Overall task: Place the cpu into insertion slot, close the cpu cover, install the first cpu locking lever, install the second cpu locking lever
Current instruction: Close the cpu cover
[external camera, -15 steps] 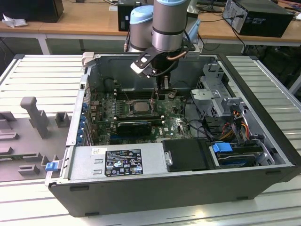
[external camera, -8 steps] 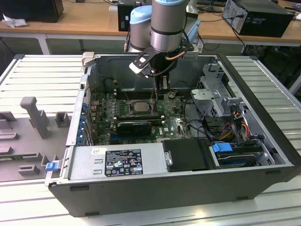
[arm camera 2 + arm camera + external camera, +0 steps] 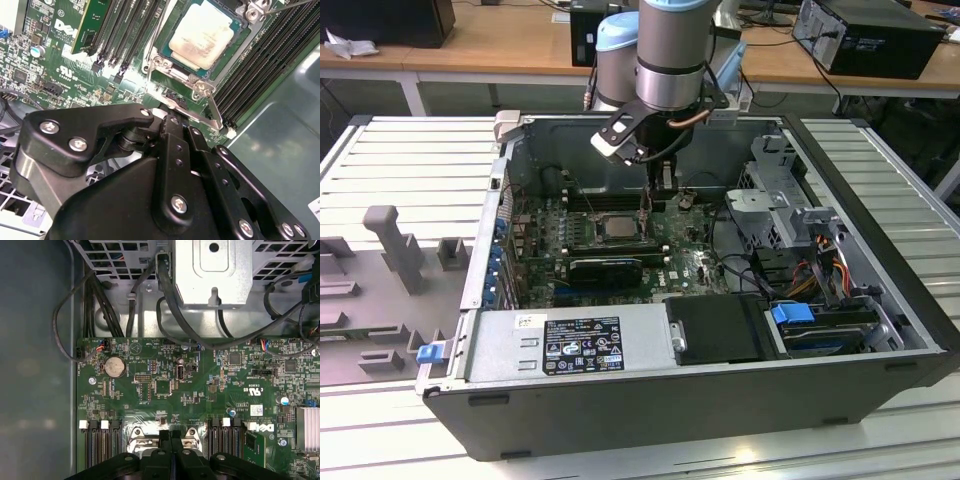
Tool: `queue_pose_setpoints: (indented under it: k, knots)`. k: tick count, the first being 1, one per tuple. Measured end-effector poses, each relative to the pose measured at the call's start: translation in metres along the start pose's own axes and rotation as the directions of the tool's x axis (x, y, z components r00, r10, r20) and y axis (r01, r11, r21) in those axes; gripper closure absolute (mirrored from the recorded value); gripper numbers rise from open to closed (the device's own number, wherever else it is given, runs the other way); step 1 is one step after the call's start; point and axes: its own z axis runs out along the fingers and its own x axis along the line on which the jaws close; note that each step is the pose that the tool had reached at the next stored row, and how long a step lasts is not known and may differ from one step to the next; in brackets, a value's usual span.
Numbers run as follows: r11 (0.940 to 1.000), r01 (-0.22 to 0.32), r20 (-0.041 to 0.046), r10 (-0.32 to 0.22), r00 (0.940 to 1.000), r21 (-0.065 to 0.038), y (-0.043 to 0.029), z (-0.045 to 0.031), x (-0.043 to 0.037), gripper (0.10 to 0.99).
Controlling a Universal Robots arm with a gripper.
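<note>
A black label (image 3: 582, 345) dense with white print and marks lies on the grey power supply box (image 3: 500, 345), with a small white sticker (image 3: 530, 321) beside it; none of this can be read. In both wrist views, white maker's lettering (image 3: 67, 26) and tiny part codes are printed on the green circuit board (image 3: 200, 385).

One robot arm (image 3: 670, 50) carries one claw (image 3: 645, 205). One open computer case (image 3: 720, 410) lies on the bench (image 3: 410, 150) and holds one green motherboard (image 3: 695, 265), one black expansion card (image 3: 605, 268) and one grey power supply (image 3: 570, 345). There is one cpu (image 3: 202, 35), framed by one cpu cover (image 3: 175, 74). One green memory stick (image 3: 87, 25) stands beside three empty memory slots (image 3: 125, 30). Four more empty slots (image 3: 98, 445) lie on the other side of the cpu. The board also has one round coin battery (image 3: 114, 367).
</note>
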Motion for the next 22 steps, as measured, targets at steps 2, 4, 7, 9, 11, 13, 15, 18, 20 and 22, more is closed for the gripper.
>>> queue_pose_setpoints:
  k: [2,4,7,9,11,13,15,18,20,22]
  knots:
    - [1.0000,0.000,0.0000,0.000,1.0000,0.000,-0.0006,0.0000,0.0000,0.976]
    - [1.0000,0.000,0.0000,0.000,1.0000,0.000,-0.0018,-0.0001,0.0000,0.976]
    - [1.0000,0.000,0.0000,0.000,1.0000,0.000,-0.0057,-0.0002,-0.0001,0.976]
    - [1.0000,0.000,0.0000,0.000,1.0000,0.000,-0.0088,-0.0003,-0.0001,0.976]
    - [1.0000,0.000,0.0000,0.000,1.0000,0.000,-0.0097,-0.0002,-0.0001,0.976]
    - [1.0000,0.000,0.0000,0.000,1.0000,0.000,-0.0107,0.0006,-0.0001,0.976]
    - [1.0000,0.000,0.0004,0.000,1.0000,0.000,-0.0158,0.0010,-0.0002,0.976]
    - [1.0000,0.000,-0.0007,0.000,1.0000,0.000,-0.0194,0.0012,-0.0002,0.976]
    - [1.0000,0.000,-0.0011,0.000,1.0000,0.000,-0.0207,0.0011,-0.0003,0.976]
    - [1.0000,0.000,-0.0015,0.000,1.0000,0.000,-0.0214,0.0012,-0.0002,0.976]
